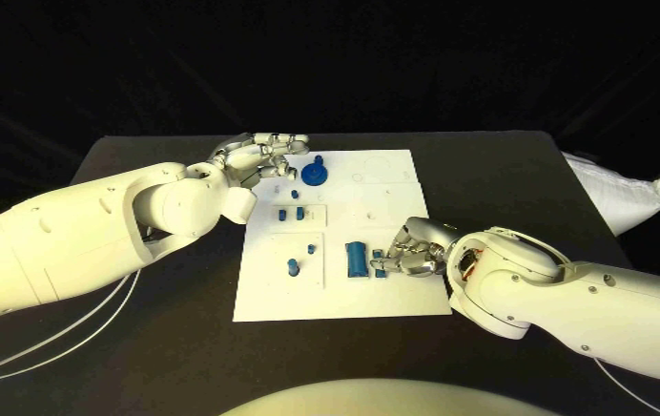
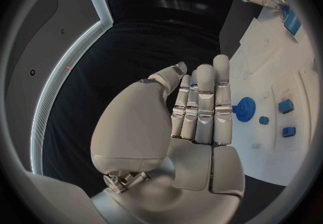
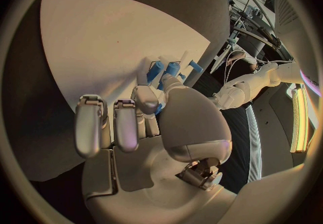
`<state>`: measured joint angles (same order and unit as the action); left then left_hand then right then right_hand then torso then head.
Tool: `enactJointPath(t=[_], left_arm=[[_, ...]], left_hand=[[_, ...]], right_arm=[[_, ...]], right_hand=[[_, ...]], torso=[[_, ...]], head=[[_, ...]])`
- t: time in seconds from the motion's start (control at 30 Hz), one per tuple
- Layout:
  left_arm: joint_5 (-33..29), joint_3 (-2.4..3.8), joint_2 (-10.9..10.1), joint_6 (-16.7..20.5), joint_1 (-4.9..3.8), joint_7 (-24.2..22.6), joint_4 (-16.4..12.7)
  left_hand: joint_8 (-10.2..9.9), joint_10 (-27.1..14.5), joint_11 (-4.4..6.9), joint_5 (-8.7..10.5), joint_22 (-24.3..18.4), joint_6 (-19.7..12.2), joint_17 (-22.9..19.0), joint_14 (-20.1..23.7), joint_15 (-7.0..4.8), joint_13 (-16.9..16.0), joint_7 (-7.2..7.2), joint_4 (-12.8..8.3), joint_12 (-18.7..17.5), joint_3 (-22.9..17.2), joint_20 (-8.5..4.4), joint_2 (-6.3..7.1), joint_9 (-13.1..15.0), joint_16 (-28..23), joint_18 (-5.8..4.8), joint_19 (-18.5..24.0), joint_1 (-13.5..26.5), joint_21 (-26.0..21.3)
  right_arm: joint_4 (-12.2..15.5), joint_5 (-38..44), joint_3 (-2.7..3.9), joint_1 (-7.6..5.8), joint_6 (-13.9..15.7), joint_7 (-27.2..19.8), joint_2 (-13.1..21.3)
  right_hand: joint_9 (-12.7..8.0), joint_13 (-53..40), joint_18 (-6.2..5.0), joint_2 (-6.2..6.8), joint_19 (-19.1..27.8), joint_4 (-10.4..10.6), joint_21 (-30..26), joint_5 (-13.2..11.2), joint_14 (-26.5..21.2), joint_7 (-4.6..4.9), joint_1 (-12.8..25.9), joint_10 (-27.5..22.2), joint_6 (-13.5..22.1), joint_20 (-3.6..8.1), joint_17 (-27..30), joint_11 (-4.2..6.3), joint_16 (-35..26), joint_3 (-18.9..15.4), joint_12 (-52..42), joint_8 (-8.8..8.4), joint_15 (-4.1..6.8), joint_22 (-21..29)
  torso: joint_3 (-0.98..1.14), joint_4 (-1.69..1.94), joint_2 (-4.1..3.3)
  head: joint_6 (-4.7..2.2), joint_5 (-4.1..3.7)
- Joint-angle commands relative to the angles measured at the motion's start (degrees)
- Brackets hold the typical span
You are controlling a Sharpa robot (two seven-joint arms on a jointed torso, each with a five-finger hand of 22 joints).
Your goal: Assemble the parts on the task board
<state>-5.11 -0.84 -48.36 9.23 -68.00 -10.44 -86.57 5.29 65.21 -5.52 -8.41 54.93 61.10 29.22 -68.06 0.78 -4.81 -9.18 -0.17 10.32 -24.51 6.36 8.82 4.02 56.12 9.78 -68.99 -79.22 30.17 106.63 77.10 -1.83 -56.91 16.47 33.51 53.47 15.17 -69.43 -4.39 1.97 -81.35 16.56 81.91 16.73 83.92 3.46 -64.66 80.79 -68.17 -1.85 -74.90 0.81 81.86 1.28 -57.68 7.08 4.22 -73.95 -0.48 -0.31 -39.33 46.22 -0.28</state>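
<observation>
The left hand [image 1: 261, 156] hovers with fingers straight, together, holding nothing, beside the blue gear [image 1: 317, 174] on the task board [image 1: 392, 297]. The right hand's [image 1: 413, 249] fingertips seem to pinch a small blue part [image 1: 381, 273] beside the blue block [image 1: 357, 259].

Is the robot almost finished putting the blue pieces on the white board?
Yes, it seems. A blue gear already sits at the far end of the white board, perhaps placed. The right hand is at a long blue block; whether it grips it is unclear. The left hand hovers beside the gear, holding nothing. Several small blue pieces sit in their places.
</observation>
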Motion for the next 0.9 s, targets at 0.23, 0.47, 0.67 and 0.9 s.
enactJointPath(t=[0.23,0.47,0.67,0.9], left_arm=[[0.1,0.04,0.1,-1.0,-0.02,-0.1,-0.1],[0.1,0.04,0.1,-1.1,-0.02,0.0,-0.1],[0.1,0.04,0.0,-1.0,-0.02,0.0,-0.1],[0.1,0.04,0.0,-1.1,-0.02,0.0,0.0]], left_hand=[[0.4,-0.4,-0.08,0.22,-0.1,-0.2,-0.1,0.3,0.01,0.1,-0.30,0.1,0.2,0.4,0.11,-0.53,-0.1,0.0,0.67,0.4,-0.1,-0.3],[0.4,-0.4,-0.08,0.22,-0.1,-0.2,-0.1,0.3,0.01,0.1,-0.30,0.1,0.2,0.4,0.11,-0.53,-0.1,0.0,0.67,0.4,-0.1,-0.3],[0.4,-0.4,-0.08,0.22,-0.1,-0.2,-0.1,0.3,0.01,0.1,-0.30,0.1,0.2,0.4,0.11,-0.53,-0.1,0.0,0.67,0.4,-0.1,-0.3],[0.4,-0.4,-0.08,0.22,-0.1,-0.2,-0.1,0.3,0.01,0.1,-0.30,0.1,0.2,0.4,0.11,-0.53,-0.1,0.0,0.67,0.4,-0.1,-0.3]], right_arm=[[0.4,2.3,0.00,0.07,0.2,-1.2,-0.1],[1.0,2.2,0.00,0.10,-0.1,-2.7,1.1],[1.2,2.2,0.00,0.10,-2.1,-4.2,2.3],[1.1,2.7,-0.01,0.11,-3.1,-4.3,2.5]], right_hand=[[0.6,-0.4,0.87,-0.82,-0.2,0.1,0.1,-4.4,3.8,-0.12,1.4,0.5,-0.4,-0.01,-2.7,0.13,0.2,-2.7,-0.2,0.47,0.37,-0.1],[0.9,-0.6,0.88,-1.11,-0.3,-0.4,0.2,-4.0,3.8,-0.21,0.6,0.7,-0.4,0.05,-2.8,0.22,0.2,-3.6,-0.4,0.58,0.44,-0.2],[1.4,-0.5,0.81,-0.24,0.0,-2.6,-0.1,-6.6,3.8,-0.09,-4.2,0.3,0.0,0.05,-2.5,0.14,0.0,-4.9,0.3,0.54,0.41,0.1],[1.7,-0.6,0.80,-0.91,0.0,-3.9,-0.1,-8.5,3.8,-0.01,-6.8,0.3,0.1,0.00,-2.5,0.09,-0.1,-5.5,0.4,0.58,0.35,0.2]], torso=[[0.03,-0.05,0.01],[0.03,-0.01,0.01],[0.05,-0.07,0.00],[0.03,0.00,0.00]], head=[[-0.09,-0.09],[0.00,-0.08],[0.07,0.03],[0.01,-0.07]])
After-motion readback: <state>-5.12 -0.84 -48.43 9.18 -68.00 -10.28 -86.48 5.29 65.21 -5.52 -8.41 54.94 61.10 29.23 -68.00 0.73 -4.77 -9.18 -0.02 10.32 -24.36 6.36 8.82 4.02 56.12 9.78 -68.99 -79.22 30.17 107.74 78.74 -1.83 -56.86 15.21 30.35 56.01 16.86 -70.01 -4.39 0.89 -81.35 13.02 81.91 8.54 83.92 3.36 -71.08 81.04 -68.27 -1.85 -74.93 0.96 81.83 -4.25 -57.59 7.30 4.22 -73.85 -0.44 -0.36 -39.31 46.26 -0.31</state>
